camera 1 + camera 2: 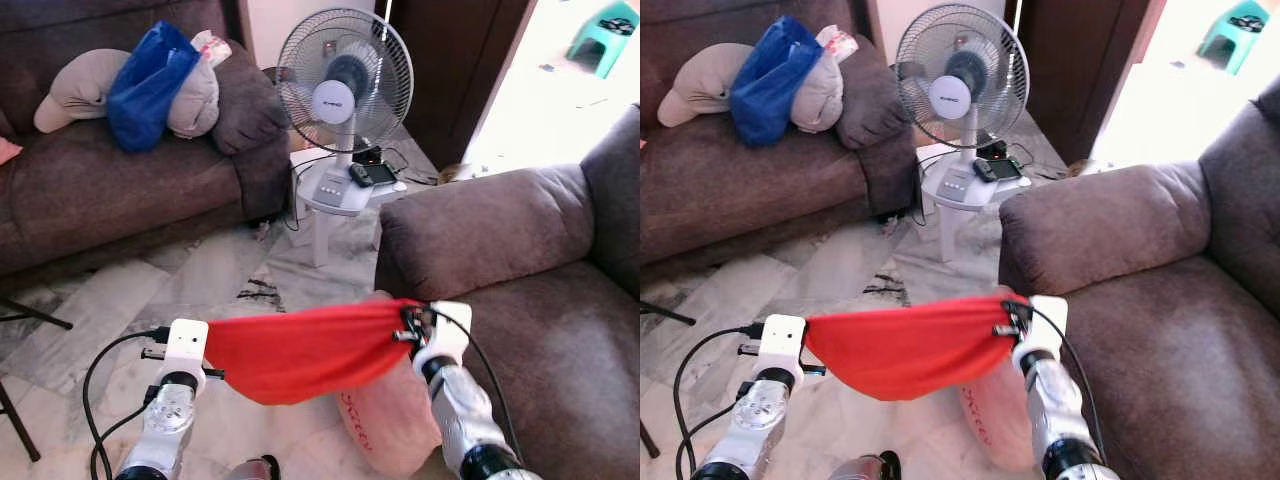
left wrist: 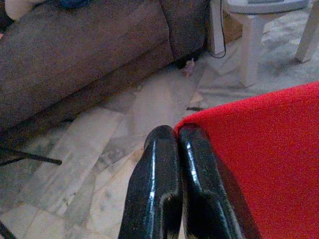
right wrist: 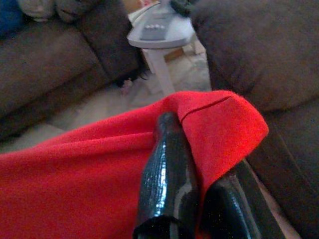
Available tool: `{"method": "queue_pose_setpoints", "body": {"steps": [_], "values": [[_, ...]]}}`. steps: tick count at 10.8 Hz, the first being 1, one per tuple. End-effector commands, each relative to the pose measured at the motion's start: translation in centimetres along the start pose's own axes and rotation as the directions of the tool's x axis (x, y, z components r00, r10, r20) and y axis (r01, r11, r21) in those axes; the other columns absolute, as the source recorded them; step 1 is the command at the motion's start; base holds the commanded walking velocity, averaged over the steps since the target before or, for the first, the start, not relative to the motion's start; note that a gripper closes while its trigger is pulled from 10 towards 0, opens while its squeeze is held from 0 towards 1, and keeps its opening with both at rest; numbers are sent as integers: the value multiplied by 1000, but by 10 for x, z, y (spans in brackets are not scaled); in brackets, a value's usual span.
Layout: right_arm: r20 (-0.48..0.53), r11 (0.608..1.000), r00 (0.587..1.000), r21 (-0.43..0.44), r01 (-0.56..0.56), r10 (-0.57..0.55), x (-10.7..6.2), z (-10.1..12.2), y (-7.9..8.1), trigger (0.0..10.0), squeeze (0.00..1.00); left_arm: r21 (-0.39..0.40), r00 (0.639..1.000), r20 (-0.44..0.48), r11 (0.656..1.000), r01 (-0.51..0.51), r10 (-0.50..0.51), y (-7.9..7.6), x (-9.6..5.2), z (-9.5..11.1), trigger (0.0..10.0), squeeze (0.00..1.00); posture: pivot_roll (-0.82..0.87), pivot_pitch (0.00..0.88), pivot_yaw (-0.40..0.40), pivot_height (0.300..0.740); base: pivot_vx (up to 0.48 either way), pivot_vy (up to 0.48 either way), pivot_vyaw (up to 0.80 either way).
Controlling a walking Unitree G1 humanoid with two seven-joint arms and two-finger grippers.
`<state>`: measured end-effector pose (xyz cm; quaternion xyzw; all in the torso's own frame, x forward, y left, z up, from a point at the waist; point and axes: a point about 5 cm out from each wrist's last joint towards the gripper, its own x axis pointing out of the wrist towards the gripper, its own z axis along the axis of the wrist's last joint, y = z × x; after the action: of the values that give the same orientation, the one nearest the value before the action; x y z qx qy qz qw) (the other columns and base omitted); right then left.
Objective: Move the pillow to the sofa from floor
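I have the red cloth (image 1: 300, 350) strung between both grippers, hanging above the floor just beside the near sofa's armrest (image 1: 480, 235). My left gripper (image 2: 175, 137) pinches one corner with its jaws pressed together. My right gripper (image 3: 192, 144) clamps the opposite corner, nearest that armrest.

You are looking at a red cloth hanging above the marbled tile floor (image 1: 120, 310), stretched between your left gripper (image 2: 178, 137) on its left corner and your right gripper (image 3: 192, 149) on its right corner. A brown fabric armchair (image 1: 520, 260) is sitting just to its right. Behind it, a white pedestal fan (image 1: 345, 85) is standing on a small white plastic table (image 1: 335, 195), with a long brown sofa (image 1: 110, 180) lying to the left.
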<state>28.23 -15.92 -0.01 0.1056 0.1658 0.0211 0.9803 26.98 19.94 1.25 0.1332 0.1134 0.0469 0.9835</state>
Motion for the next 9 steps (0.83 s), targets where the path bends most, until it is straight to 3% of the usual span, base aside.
{"method": "queue_pose_setpoints", "body": {"steps": [1, 2, 9], "values": [[18, 987, 987, -8, 161, -161, -9, 0, -33, 10000, 0, -23, 991, 45, 992, -122, 123, 21, 2, 7, 10000, 0, 83, 41, -28, 740, 0, 0, 0], [23, 985, 985, -18, 173, -173, -12, -2, -34, 10000, 0, -31, 990, 76, 992, -121, 123, 18, 2, 11, 10000, 0, 78, 33, -32, 740, 0, 0, 0], [64, 987, 988, -62, 145, -141, -7, 6, -30, 10000, 0, -57, 987, 90, 991, -125, 130, 12, -1, 10, 10000, 0, 75, 2, -49, 740, 0, 0, -713]]}}
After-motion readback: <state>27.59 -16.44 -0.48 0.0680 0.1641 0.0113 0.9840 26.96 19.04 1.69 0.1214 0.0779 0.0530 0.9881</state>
